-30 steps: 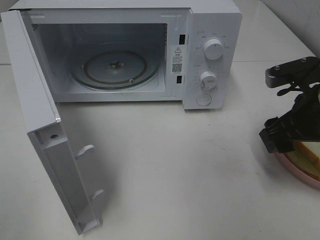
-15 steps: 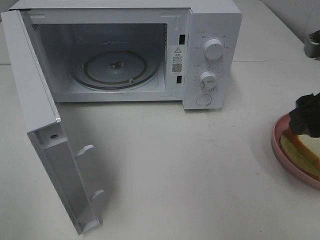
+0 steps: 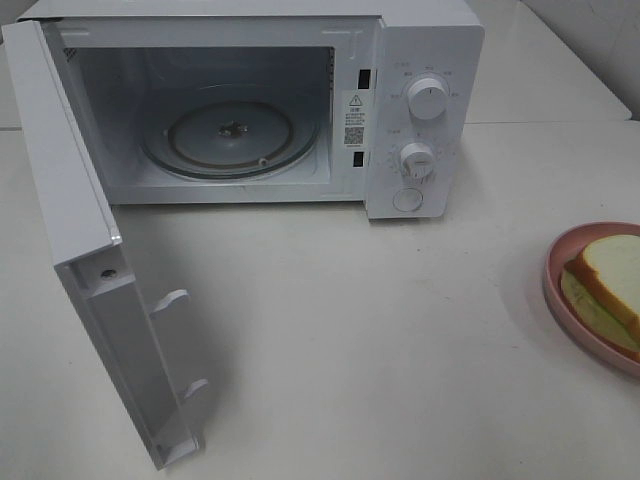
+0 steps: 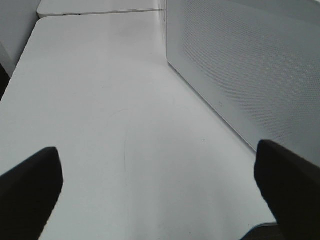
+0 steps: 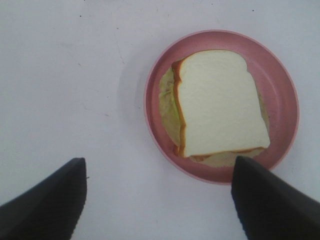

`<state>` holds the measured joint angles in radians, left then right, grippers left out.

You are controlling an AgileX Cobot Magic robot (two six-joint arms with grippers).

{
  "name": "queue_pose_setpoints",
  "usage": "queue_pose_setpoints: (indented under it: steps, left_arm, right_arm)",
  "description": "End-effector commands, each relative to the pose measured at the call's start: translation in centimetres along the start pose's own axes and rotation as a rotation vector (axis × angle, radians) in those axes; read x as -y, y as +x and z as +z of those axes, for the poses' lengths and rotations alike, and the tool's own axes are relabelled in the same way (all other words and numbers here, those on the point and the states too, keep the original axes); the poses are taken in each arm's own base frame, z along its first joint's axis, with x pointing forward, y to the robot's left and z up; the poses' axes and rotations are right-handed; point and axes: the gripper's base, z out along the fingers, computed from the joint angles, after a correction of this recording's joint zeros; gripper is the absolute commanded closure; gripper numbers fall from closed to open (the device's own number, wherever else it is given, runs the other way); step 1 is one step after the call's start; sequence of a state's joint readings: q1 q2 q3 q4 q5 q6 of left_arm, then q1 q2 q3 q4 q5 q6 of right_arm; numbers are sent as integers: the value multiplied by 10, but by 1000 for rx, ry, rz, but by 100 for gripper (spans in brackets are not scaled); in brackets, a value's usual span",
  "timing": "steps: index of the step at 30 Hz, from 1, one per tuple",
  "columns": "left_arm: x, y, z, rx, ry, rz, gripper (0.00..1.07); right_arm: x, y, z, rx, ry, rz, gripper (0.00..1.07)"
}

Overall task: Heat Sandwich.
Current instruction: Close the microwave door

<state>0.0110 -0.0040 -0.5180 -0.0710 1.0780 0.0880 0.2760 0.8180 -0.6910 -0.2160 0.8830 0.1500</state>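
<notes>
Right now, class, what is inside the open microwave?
Inside the microwave only a round glass turntable on its hub shows; no food. The sandwich sits on the pink plate outside. The cavity's ceiling is hidden.

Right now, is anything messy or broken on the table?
Nothing looks broken or spilled. The sandwich lies on its pink plate, with the green filling poking out past the bread on one side. The microwave door hangs wide open and the glass turntable inside is bare.
</notes>
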Motion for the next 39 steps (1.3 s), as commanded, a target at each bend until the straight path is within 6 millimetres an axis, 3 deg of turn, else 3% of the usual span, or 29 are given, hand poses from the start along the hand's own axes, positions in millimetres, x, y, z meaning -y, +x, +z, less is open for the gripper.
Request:
queue_pose_setpoints:
  steps: [1, 3, 8, 17, 39]
  left_arm:
    - [0, 0, -1, 17, -4, -6, 6]
    - [0, 0, -1, 17, -4, -6, 6]
    - [0, 0, -1, 17, -4, -6, 6]
    - [0, 0, -1, 17, -4, -6, 6]
    - [0, 0, -1, 17, -4, -6, 6]
  right_arm:
    - [4, 12, -18, 17, 6, -5, 31]
    - [7, 24, -32, 65, 3, 12, 31]
    - [10, 49, -46, 153, 3, 34, 31]
    - [12, 93, -45, 186, 10, 74, 31]
    - [6, 129, -60, 455, 126, 206, 31]
